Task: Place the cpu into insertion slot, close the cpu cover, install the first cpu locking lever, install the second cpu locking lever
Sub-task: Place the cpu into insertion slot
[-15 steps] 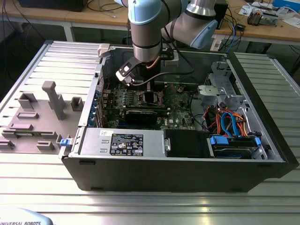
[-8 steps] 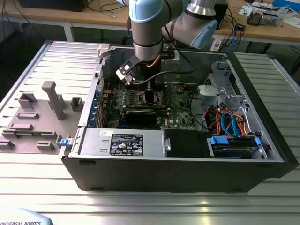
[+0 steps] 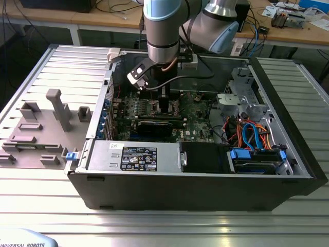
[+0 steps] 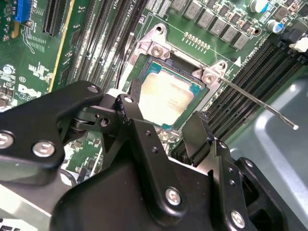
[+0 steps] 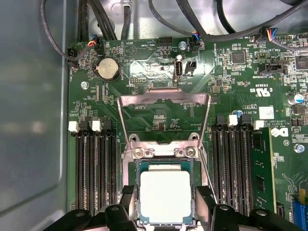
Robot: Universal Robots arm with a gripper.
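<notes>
Over the insertion slot, cpu seated, fingers spread either side — released, cpu cover raised

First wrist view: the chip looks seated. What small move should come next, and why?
Probably lift the gripper straight up, clear of the cpu. The cpu lies flat in the insertion slot, while the cpu cover stands hinged open, so closing it needs room.

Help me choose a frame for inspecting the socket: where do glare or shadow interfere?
First wrist view: glare whitens the cpu top; the motherboard beside the open cpu cover is readable. Second wrist view: the cpu top shines pale. Exterior view: the motherboard lies dim under the arm.
</notes>
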